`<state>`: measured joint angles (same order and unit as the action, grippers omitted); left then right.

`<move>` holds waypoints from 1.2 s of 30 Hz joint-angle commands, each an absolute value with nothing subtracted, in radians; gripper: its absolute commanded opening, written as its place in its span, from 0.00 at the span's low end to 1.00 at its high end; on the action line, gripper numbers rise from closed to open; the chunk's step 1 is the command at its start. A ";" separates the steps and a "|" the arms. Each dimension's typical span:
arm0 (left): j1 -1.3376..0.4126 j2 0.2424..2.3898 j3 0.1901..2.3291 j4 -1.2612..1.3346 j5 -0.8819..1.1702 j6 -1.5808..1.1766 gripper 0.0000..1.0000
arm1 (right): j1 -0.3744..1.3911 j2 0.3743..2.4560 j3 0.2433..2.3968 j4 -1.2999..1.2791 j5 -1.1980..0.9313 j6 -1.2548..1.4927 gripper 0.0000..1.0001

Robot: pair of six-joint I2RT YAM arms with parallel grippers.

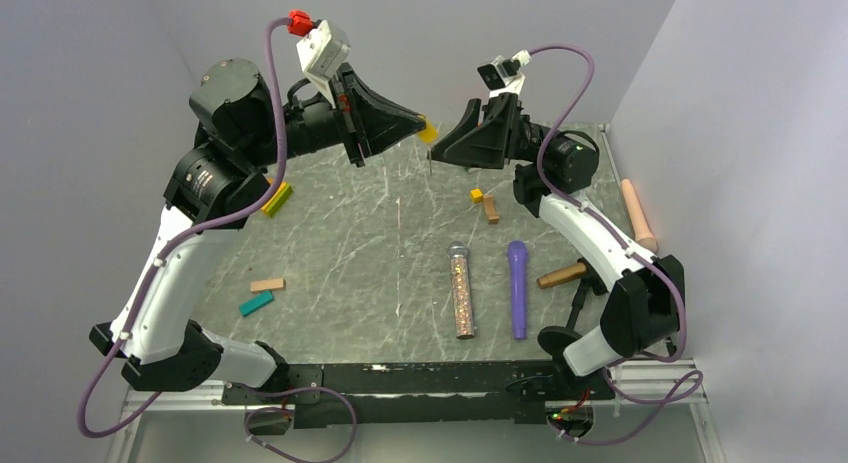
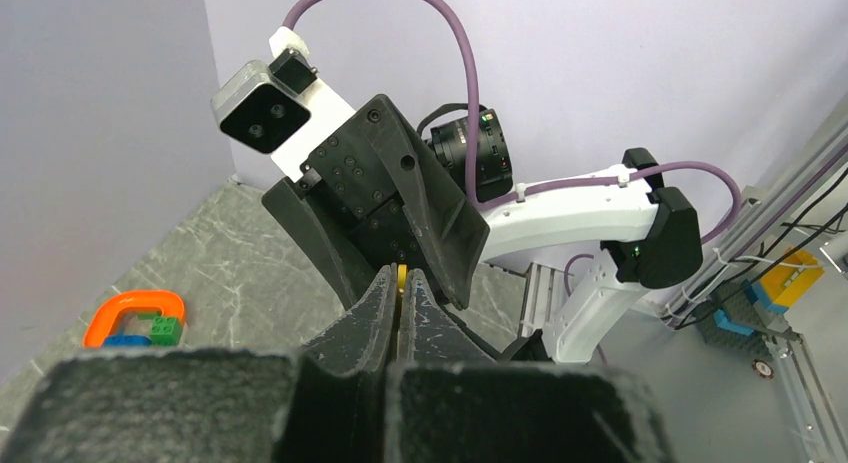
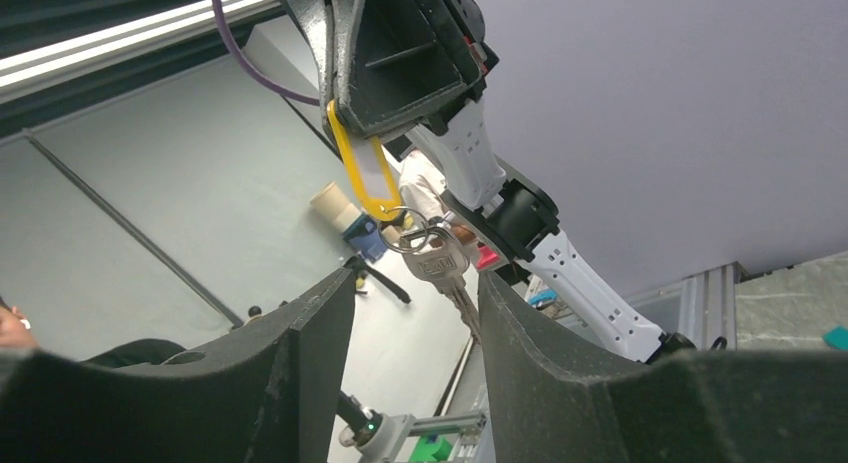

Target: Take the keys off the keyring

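Note:
My left gripper [image 1: 418,123] is raised over the far middle of the table and is shut on a flat yellow key tag [image 1: 428,134]. In the left wrist view only a yellow sliver of the tag [image 2: 401,276] shows between the closed fingers. In the right wrist view the tag [image 3: 362,173] hangs from the left gripper [image 3: 390,63]. A metal keyring [image 3: 415,236] and silver keys [image 3: 442,265] dangle below it. My right gripper [image 3: 415,283] is open around the keys; the key blade lies close against its right finger [image 3: 520,313].
On the marble table lie a small yellow cube [image 1: 477,195], a brown block [image 1: 491,210], a glitter tube [image 1: 461,290], a purple stick [image 1: 517,288], a wooden peg [image 1: 561,276], teal [image 1: 256,303] and tan [image 1: 267,284] blocks. An orange arch [image 2: 130,318] sits at the far side.

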<state>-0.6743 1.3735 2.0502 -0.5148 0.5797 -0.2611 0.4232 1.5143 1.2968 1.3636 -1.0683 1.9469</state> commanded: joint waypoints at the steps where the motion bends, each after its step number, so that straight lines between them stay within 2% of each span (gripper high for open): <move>1: -0.666 1.367 2.064 -0.435 0.599 -0.288 0.00 | 0.434 1.519 1.351 1.466 -1.007 1.963 0.51; 9: -0.665 1.349 2.031 -0.409 0.573 -0.291 0.00 | 0.441 1.532 1.340 1.501 -0.962 1.984 0.41; 36: -0.665 1.315 1.989 -0.401 0.522 -0.281 0.00 | 0.456 1.533 1.348 1.462 -0.956 1.958 0.21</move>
<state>-0.6708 1.3449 1.9900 -0.4305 0.5259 -0.2790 0.4526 1.5394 1.3083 1.4002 -0.9771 1.9736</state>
